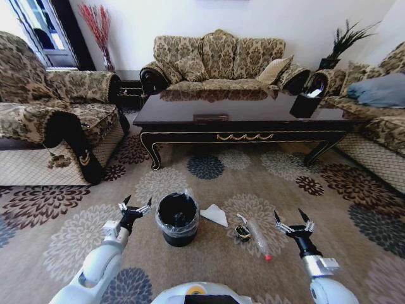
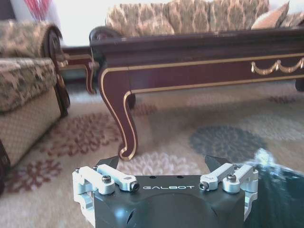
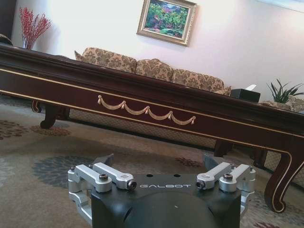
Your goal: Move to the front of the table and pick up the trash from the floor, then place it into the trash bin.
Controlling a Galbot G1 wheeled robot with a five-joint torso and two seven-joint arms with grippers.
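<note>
The dark-brown table (image 1: 240, 120) with a gold ornament stands ahead on the carpet; the wrist views show its rail (image 2: 199, 71) (image 3: 142, 102). On the floor in front of me sit the black trash bin (image 1: 178, 218) with a clear liner, a white triangular paper (image 1: 214, 215), a small dark wrapper (image 1: 242, 232) and a clear bottle with a red cap (image 1: 259, 237). My left gripper (image 1: 135, 207) hangs open just left of the bin. My right gripper (image 1: 293, 221) is open, right of the bottle. Both hold nothing.
Patterned sofas stand at the left (image 1: 57, 120), behind the table (image 1: 218, 63) and at the right (image 1: 380, 114). A black box-shaped holder (image 1: 305, 102) sits on the table's right end. The flowered carpet (image 1: 209, 171) lies open between table and trash.
</note>
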